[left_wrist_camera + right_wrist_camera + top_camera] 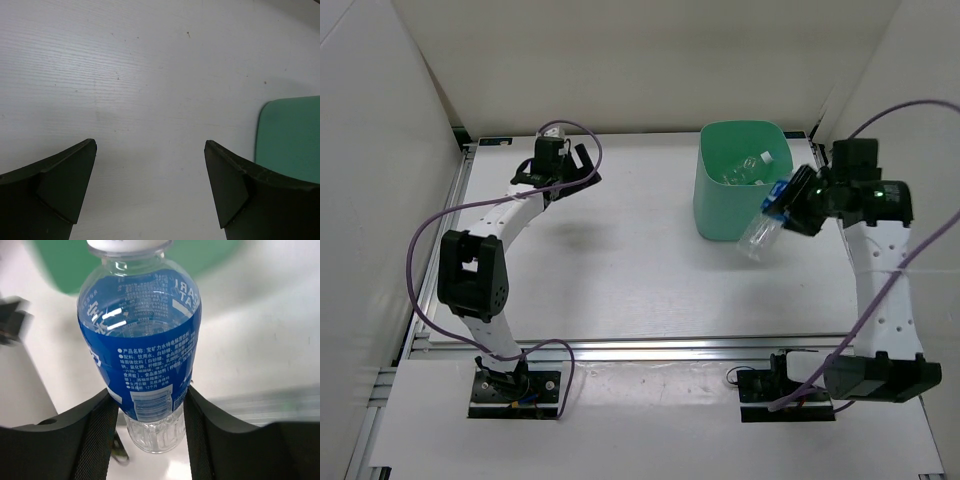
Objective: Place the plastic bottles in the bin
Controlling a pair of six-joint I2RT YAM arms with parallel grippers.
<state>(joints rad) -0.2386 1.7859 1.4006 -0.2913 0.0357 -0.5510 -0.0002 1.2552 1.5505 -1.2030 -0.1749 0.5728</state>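
Carrying was the step in hand: the right jaws were clamped on the lower body of a blue-labelled bottle (140,340), one finger on each side. From where I stood, the bottle hung tilted just beside the right front wall of the bin (720,215), outside the rim and not yet over the opening. It appeared to be lifted off the tabletop (620,270), though the overhead view did not settle how high. At least one clear bottle (745,168) already lay inside the bin; an exact count could not be made.

The left jaws stood wide apart and held nothing. They hovered over bare tabletop at the far left, well apart from the bin, whose green wall showed only at the edge of the left wrist view.

Next move, as judged:
1. Raise the bottle until it is above the bin rim.
2. Swing it forward until it is over the opening.
3. Part the jaws only when the whole bottle is inside the rim line.

Releasing early would likely drop the bottle against the outer wall.
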